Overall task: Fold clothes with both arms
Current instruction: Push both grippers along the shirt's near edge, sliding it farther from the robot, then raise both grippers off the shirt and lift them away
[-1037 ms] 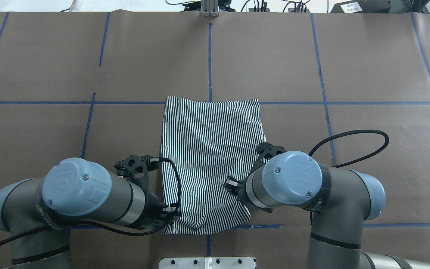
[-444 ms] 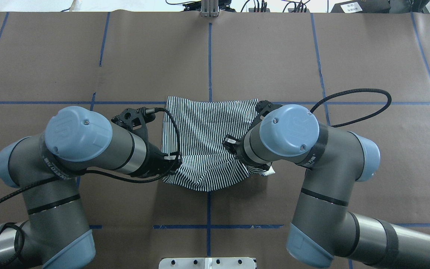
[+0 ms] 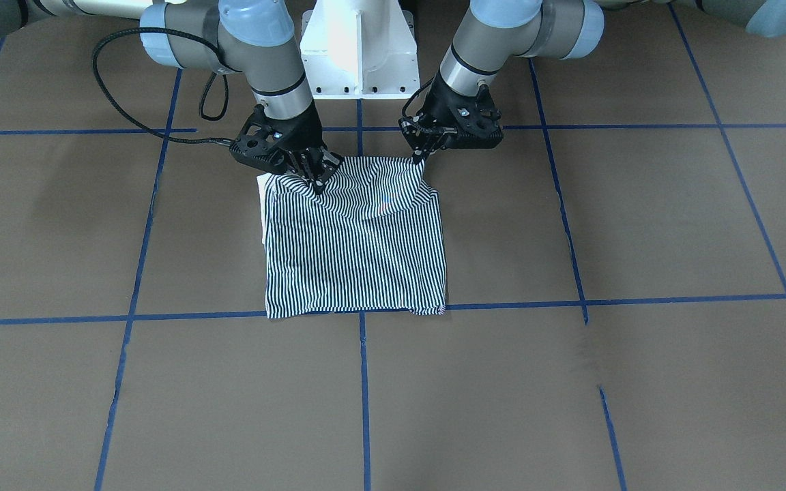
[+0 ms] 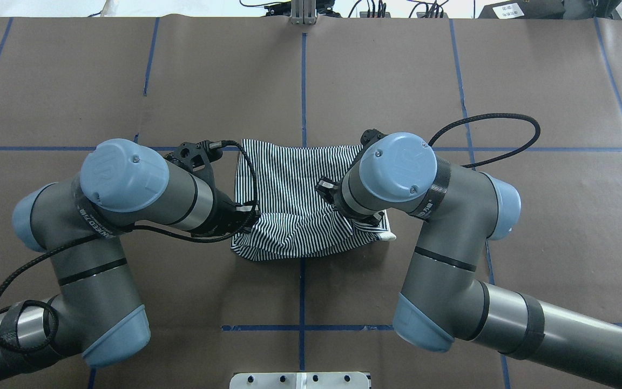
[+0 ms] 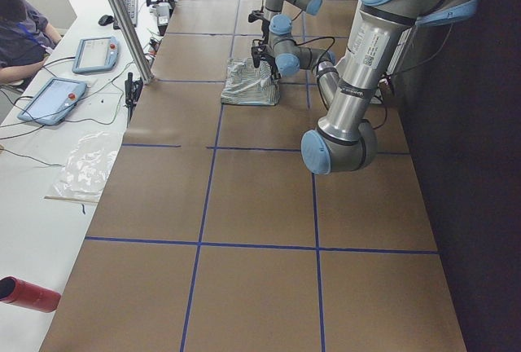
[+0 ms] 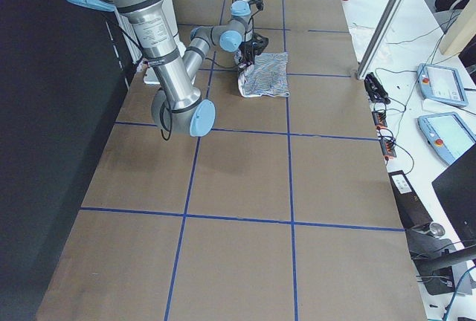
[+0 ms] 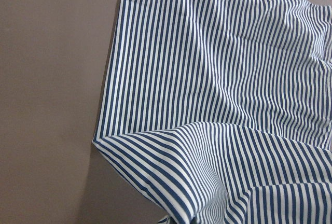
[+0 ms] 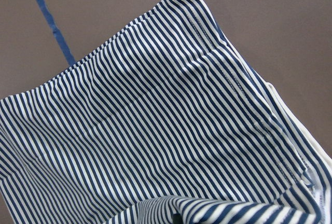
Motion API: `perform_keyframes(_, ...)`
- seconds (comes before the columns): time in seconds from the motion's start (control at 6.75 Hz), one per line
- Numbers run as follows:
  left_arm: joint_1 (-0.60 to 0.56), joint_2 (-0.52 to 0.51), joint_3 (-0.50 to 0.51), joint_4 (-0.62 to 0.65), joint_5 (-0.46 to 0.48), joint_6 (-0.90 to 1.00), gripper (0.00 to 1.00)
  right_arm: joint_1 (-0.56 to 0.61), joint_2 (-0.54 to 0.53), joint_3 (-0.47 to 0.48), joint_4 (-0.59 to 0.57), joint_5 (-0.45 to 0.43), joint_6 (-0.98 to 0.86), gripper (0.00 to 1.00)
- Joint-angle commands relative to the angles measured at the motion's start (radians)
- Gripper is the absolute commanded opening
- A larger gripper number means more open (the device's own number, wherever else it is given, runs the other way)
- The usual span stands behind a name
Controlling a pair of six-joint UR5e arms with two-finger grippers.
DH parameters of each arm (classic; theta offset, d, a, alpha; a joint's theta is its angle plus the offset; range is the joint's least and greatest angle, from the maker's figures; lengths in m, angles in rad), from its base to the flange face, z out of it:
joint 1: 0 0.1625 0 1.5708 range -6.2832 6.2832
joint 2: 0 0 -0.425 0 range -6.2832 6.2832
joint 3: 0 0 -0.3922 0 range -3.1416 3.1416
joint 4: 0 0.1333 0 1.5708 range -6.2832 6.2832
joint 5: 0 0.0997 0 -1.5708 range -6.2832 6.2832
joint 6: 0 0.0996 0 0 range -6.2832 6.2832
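Navy-and-white stripes are up in the air! The polo shirt [image 3: 359,252] lies mid-table on the brown paper-covered table [image 3: 570,382], and its robot-side edge is lifted at both corners. The right gripper [image 3: 314,181] has its jaws closed down on a pinch of cloth at one corner, and the left gripper [image 3: 423,158] is clamped on the other. This looks like the half-fold in hand, with the raised edge due to travel over the flat part.

The next move, I'd judge, calls for both arms to go forward level and together. They should lay the held edge along the far hem at the blue tape line [image 3: 195,317] and only then let go, because uneven travel would skew the fold.

The front-facing view shows the fingertips biting fabric, which the overhead hides under the wrists. The overhead does catch a scrap of white trim [image 4: 389,236] poking out beside the right arm. Both wrist cameras show mostly draped stripes.
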Motion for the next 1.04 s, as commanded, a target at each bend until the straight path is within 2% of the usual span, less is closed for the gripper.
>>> perform_keyframes(0.0,-0.104,-0.083,0.137,-0.018,0.0,-0.013,0.0,0.084,0.077,-0.151,0.047,0.003,-0.018,0.0)
perform_keyframes(0.15,-0.219,-0.187,0.316,-0.064,0.0,-0.035,0.25,0.148,0.161,-0.309,0.084,0.016,-0.043,0.37)
perform_keyframes(0.3,-0.293,-0.222,0.496,-0.237,0.003,0.011,0.99,0.208,0.233,-0.491,0.165,0.021,-0.139,0.99)
perform_keyframes(0.44,-0.348,-0.218,0.561,-0.295,0.0,0.115,1.0,0.245,0.234,-0.56,0.207,0.029,-0.246,1.0)
perform_keyframes(0.59,-0.352,-0.209,0.56,-0.293,-0.002,0.131,1.0,0.281,0.232,-0.579,0.207,0.047,-0.288,1.0)
perform_keyframes(0.74,-0.353,-0.205,0.547,-0.287,-0.033,0.131,1.0,0.302,0.234,-0.576,0.206,0.106,-0.323,1.0)
perform_keyframes(0.89,-0.353,-0.146,0.472,-0.287,-0.123,0.132,1.0,0.299,0.24,-0.553,0.195,0.128,-0.331,1.0)
